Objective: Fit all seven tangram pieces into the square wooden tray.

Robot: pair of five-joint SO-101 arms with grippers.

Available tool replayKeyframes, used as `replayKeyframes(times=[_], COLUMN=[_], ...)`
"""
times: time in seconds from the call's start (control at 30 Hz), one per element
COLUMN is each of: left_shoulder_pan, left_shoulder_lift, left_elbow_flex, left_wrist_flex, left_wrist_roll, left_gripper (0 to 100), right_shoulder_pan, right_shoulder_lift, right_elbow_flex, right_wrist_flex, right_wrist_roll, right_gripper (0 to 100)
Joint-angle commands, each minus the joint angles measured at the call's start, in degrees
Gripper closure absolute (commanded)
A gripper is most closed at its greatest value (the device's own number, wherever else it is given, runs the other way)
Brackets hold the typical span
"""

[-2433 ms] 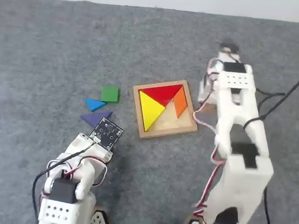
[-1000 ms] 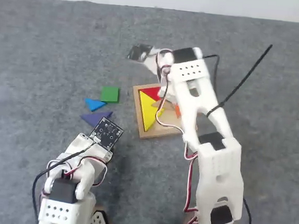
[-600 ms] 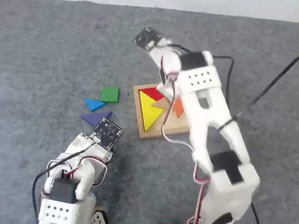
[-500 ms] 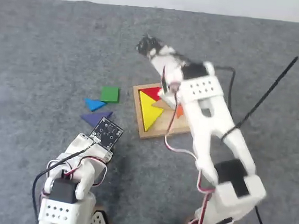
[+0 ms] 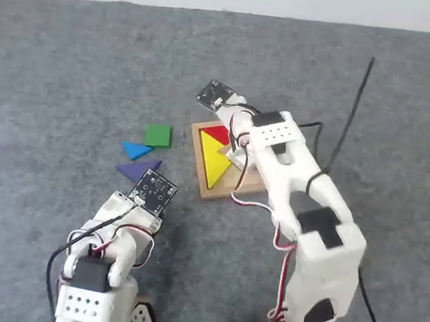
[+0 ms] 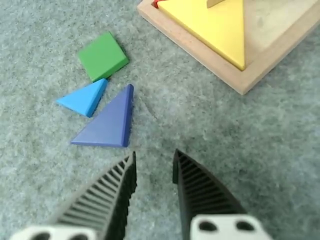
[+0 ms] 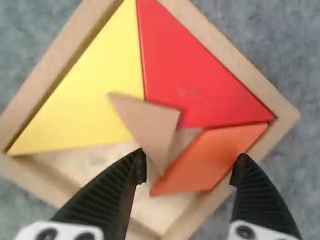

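When checked, found three seated in square wooden tray, tan wooden triangle askew under spread right end effector, three outside.

Right arm overhangs tray; bare carpet beside purple triangle.

R arm over tray, green sq. apart

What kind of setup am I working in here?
Probably a tabletop robot test bench: a grey felt-like mat covers the surface, the left arm and right arm stand side by side, and a wooden tray holds puzzle pieces.
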Motion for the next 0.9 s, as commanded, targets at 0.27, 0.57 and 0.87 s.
replayKeyframes(times=[0.27, 0.57, 0.87], left_shoulder_pan=[-0.2, -0.2, -0.2], left_shoulder_lift=[-0.7, -0.7, -0.7], left_elbow_flex=[-0.6, -0.6, -0.6], left_wrist_flex=[0.5, 0.5, 0.5], left_wrist_roll=[0.5, 0.5, 0.5], left_gripper=[88, 88, 88], right_shoulder_pan=[6.1, 0.0, -3.3], right_shoulder_lift=[2.1, 1.5, 5.0], right_elbow_flex=[-14.7, -18.2, -19.5], right_wrist_flex=[5.8, 5.5, -1.4], right_wrist_roll=[1.2, -3.9, -22.0], right_gripper=[73.5, 73.5, 73.5])
